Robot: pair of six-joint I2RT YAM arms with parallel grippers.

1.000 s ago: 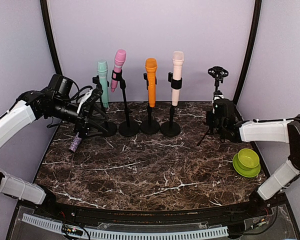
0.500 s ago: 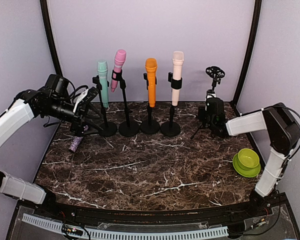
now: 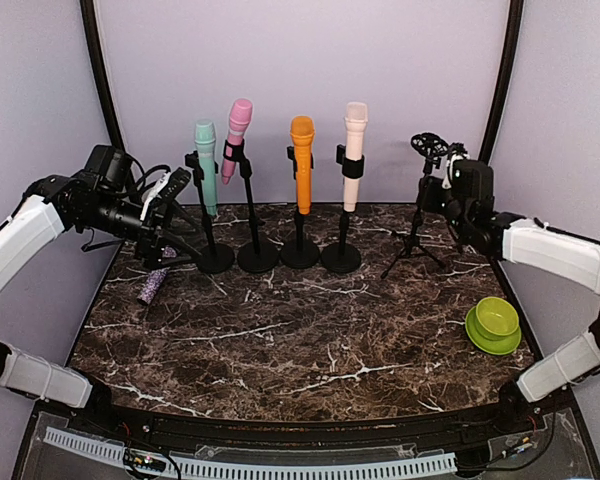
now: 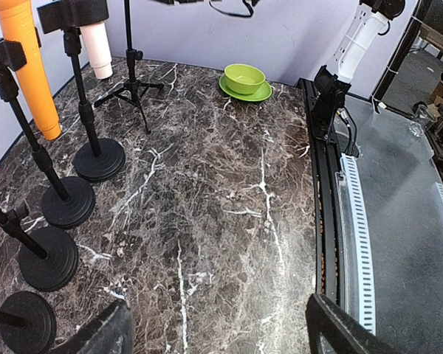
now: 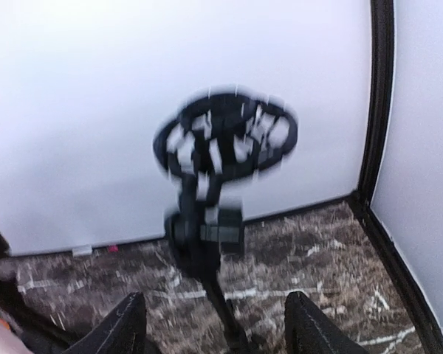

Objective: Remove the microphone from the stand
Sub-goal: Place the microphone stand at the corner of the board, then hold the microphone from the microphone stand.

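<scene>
Four microphones stand clipped in black stands along the back: teal, pink, orange and cream. A purple glittery microphone lies flat on the table at the left. My left gripper hovers open beside the teal microphone's stand, with nothing between its fingers. At the back right a tripod stand carries an empty ring mount. My right gripper is open just in front of that mount, the pole between its fingers but untouched.
A green bowl on a green saucer sits at the right edge. Round stand bases crowd the back left. The tripod's legs spread over the back right. Purple walls close in behind and on both sides.
My right gripper has opened off the tripod's lower pole and risen to the ring mount's height. The left arm has drawn back slightly to the left, still open.
</scene>
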